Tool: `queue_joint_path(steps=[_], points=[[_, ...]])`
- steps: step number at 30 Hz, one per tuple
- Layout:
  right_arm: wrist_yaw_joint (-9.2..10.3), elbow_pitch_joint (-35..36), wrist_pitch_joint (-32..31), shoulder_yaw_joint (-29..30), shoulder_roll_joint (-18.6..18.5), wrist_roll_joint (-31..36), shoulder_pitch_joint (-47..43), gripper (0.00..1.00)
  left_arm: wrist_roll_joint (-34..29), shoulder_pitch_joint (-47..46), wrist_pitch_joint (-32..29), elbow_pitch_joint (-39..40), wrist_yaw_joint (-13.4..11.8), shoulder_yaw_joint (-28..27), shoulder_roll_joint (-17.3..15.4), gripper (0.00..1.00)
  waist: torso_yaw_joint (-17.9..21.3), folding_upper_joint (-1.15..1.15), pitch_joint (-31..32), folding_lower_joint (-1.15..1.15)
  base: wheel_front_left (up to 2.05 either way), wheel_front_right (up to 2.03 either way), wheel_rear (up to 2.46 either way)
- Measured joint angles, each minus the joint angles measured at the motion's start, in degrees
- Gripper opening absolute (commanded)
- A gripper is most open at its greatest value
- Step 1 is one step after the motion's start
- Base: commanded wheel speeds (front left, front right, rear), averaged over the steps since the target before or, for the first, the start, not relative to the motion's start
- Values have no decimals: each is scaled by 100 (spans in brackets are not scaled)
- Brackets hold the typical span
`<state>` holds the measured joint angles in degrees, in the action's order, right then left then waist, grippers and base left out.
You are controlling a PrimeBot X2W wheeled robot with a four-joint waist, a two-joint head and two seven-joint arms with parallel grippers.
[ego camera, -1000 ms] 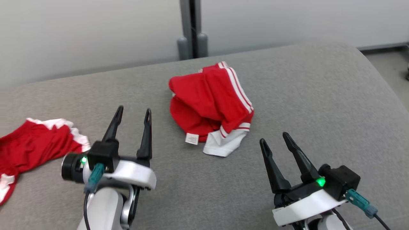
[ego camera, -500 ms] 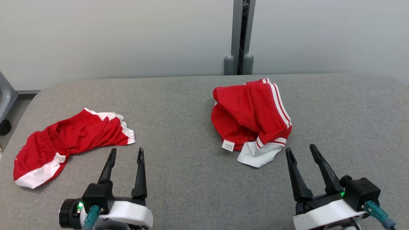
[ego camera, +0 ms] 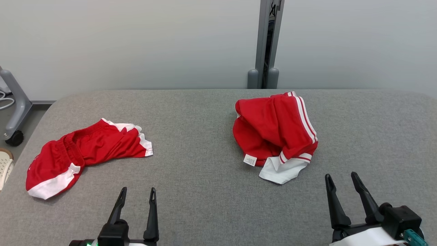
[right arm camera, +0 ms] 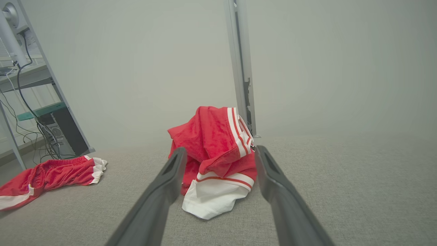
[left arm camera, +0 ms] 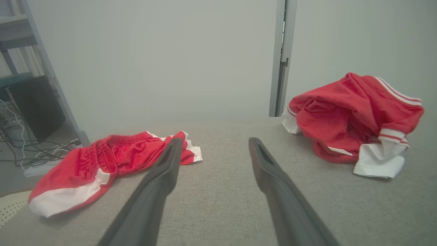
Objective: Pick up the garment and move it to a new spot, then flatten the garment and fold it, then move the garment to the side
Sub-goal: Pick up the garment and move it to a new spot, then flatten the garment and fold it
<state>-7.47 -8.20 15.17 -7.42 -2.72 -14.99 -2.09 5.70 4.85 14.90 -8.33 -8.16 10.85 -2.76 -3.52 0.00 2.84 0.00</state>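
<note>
Two grippers stand low at the near edge of the head view, both with fingers spread apart and holding nothing. The left gripper (ego camera: 138,189) is over the bare grey fabric table (ego camera: 205,205). The right gripper (ego camera: 341,175) is also over bare fabric, and its fingers point toward the red shirt (ego camera: 269,130). In the right wrist view the shirt appears between the two fingers, but apart from them. It lies crumpled on the far right-middle part of the table, with white stripes along one side, a white piece at its near edge and a small white label. Well apart to the left lie red shorts (ego camera: 85,150) with white trim, near the table's left edge. Behind the table stands a grey post (ego camera: 268,41) against a pale wall.
</note>
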Motion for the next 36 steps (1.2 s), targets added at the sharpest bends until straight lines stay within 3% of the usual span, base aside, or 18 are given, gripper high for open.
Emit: queue_joint_path(steps=[25,36], points=[[0,-65,0,-52,0,58,55,100,90,-65,1,-281,-46,143,-2,100,102,0,-76,0,0,0,0],[1,-48,0,-66,1,125,171,100,199,-782,1,-1061,343,937,-1,100,495,0,-219,0,0,0,0]])
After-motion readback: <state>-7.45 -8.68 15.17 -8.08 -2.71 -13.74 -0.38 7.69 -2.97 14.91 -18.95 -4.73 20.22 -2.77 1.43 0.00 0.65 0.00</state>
